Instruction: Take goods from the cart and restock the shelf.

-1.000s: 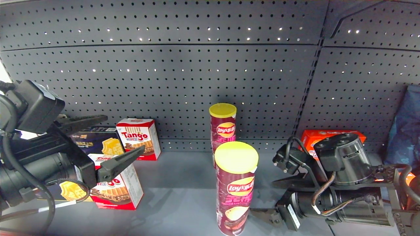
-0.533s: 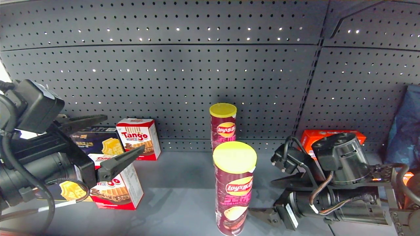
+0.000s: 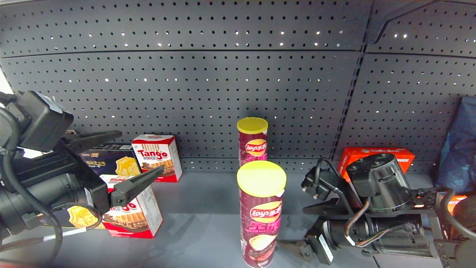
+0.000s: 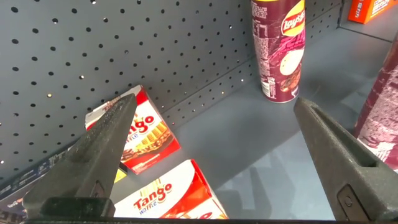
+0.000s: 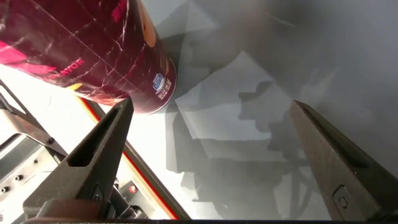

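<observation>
Chip can (image 3: 261,212) upright at shelf (image 3: 208,201) front

Tall maroon tube, glossy, flat yellow lid, standing on the smooth grey surface before a second can (image 3: 252,143). Right gripper (image 3: 308,227) gapes wide just beside it, gripping nothing. Left gripper (image 3: 141,150), equally wide and empty, hangs by wafer boxes (image 3: 158,156); broad bare floor separates boxes and cans.

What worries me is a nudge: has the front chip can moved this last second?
Yes. The front can slid slightly left, closer in line with the unmoved rear can.
</observation>
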`<state>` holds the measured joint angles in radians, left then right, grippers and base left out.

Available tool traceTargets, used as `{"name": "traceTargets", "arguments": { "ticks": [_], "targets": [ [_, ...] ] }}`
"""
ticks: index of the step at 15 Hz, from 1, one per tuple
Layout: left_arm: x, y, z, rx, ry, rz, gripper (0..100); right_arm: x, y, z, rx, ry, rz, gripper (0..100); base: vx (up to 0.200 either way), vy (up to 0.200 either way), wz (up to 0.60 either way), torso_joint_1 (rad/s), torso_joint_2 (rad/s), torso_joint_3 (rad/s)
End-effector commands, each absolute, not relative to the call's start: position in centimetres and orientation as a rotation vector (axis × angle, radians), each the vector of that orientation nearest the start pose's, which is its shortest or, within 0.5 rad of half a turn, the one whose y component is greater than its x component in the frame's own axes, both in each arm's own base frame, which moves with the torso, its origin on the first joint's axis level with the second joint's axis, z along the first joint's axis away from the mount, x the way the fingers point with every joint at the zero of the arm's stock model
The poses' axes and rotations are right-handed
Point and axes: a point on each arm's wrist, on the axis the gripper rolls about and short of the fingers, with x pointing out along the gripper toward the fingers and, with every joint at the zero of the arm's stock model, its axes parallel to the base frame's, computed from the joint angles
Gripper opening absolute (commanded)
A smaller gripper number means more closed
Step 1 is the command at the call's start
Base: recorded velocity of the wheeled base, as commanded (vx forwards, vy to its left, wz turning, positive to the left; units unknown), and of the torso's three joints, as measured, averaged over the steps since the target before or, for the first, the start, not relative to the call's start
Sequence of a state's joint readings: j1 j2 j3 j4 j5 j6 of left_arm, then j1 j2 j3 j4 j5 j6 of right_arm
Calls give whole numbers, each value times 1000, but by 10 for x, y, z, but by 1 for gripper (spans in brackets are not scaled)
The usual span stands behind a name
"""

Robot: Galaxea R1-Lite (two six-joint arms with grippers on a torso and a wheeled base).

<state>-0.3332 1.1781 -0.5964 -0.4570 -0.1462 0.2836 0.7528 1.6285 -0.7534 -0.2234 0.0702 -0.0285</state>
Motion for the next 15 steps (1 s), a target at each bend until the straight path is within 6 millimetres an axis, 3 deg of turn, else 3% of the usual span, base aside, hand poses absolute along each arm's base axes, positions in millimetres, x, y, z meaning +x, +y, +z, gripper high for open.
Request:
{"name": "traceTargets", "arguments": {
  "ticks": [1,15],
  "targets": [
    [164,-60,231,288,58,-491,100,196,188,149,-256,627,809,100,0,0,0,0,0,0],
    [163,-60,232,270,61,-493,100,196,190,147,-258,635,812,100,0,0,0,0,0,0]
  ]
}}
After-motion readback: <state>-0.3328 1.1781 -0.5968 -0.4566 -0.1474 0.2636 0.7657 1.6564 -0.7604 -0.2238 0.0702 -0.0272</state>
